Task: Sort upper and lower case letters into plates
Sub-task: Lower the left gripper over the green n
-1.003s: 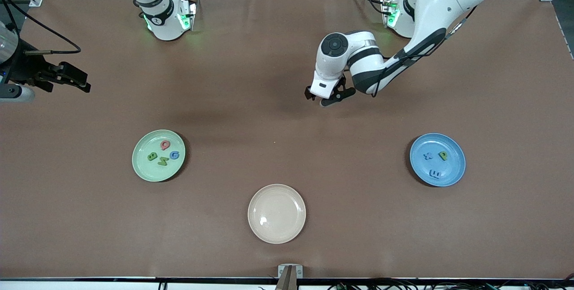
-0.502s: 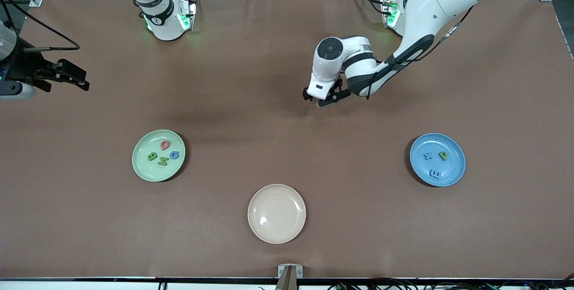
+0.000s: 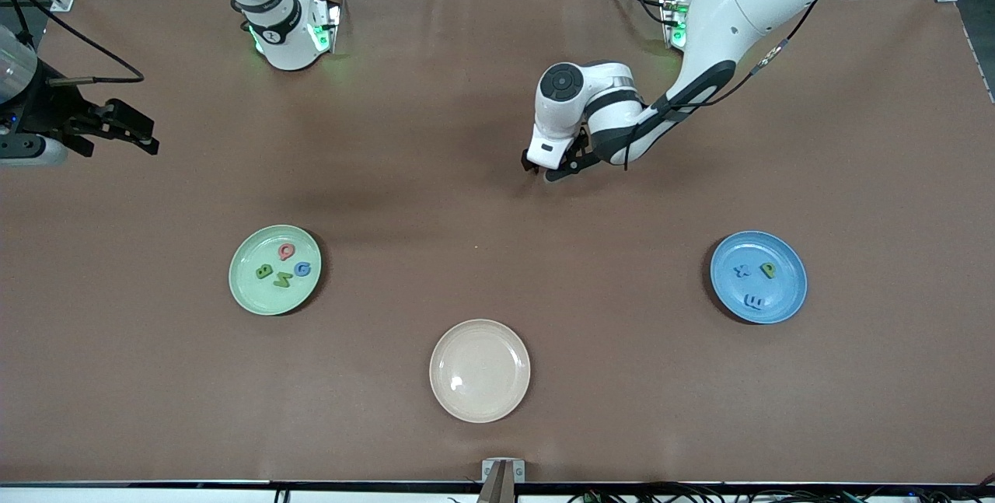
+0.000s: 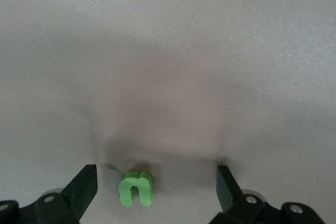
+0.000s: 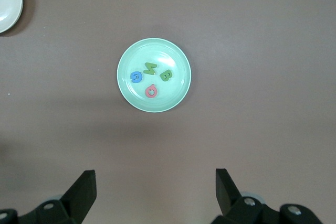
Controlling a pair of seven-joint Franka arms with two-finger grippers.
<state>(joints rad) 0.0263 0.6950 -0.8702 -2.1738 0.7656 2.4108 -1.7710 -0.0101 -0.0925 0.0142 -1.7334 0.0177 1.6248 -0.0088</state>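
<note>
The left pincer (image 3: 549,169), jaws wide and empty, has drifted farther from the blue plate (image 3: 759,277) to hover over the last loose green "n" (image 4: 136,188) on the worktop (image 3: 497,200), while the right pincer (image 3: 116,130) waits wide open.

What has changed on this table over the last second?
The left gripper, open, has drifted slightly toward the right arm's end and the bases, over a small green letter on the table. The right gripper barely shifted. The green plate, blue plate and beige plate stayed put.
</note>
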